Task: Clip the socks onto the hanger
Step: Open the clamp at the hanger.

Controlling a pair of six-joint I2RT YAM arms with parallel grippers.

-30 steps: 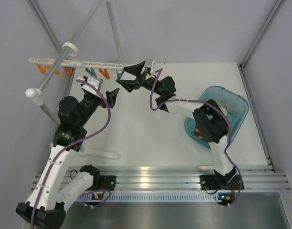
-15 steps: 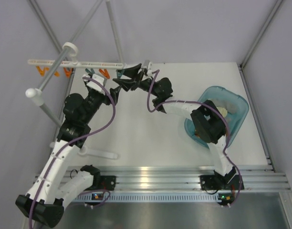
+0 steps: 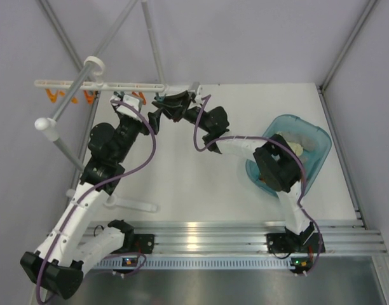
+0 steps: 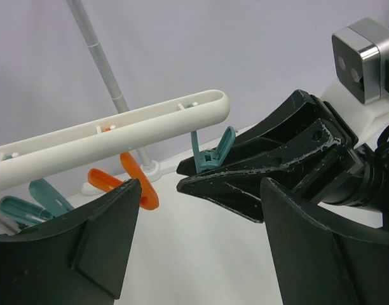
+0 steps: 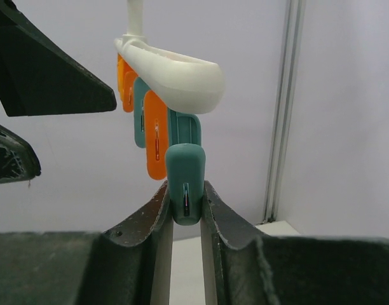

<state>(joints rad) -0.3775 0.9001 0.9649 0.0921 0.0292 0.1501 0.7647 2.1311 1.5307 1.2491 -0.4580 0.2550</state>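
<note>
The white hanger hangs at the back left with orange and teal clips under it. My right gripper is shut on the end teal clip, one finger on each side of its handles. From the left wrist, that clip sits between the right gripper's black fingers below the hanger's rounded end. My left gripper is open and holds nothing, just in front of that clip and beside an orange clip. A bit of sock shows in the teal tub, mostly hidden by my right arm.
A teal tub stands at the right of the table. Thick grey-white poles with round caps carry the hanger at the left. A white rod lies near the table's front. Metal frame posts rise behind.
My right gripper has stayed under the hanger's end and closed on the teal clip. My left arm has shifted slightly near the hanger, its gripper staying open.
</note>
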